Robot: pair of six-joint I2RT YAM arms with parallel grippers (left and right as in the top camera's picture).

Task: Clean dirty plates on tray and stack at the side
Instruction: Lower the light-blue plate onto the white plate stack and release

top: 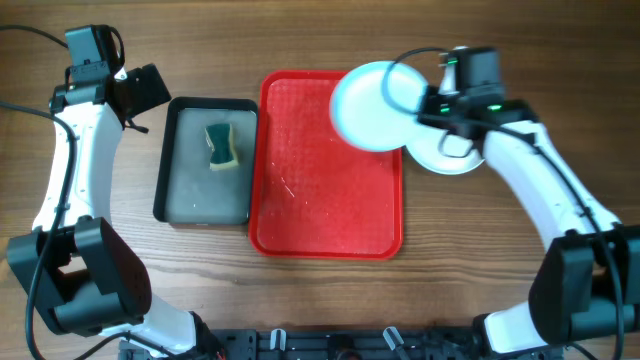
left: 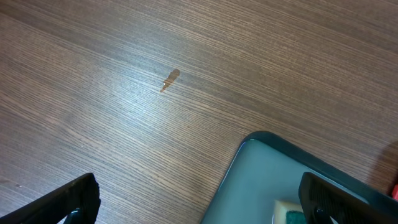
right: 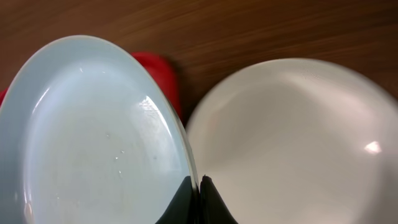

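My right gripper (top: 428, 108) is shut on the rim of a pale blue plate (top: 370, 105), which it holds tilted above the far right corner of the red tray (top: 320, 190). In the right wrist view that plate (right: 93, 137) fills the left side, pinched at its edge by the fingertips (right: 214, 202). A white plate (top: 450, 158) lies on the table right of the tray, partly under the arm, and shows as a white plate (right: 292, 143) beside the held one. My left gripper (top: 140, 90) hovers open at the far left, over bare wood by the pan's corner.
A dark grey pan (top: 190, 195) with a yellow-green sponge (top: 222, 146) stands left of the tray. The pan's corner (left: 249, 155) reaches into the left wrist view. A small brown mark (left: 169, 79) lies on the wood.
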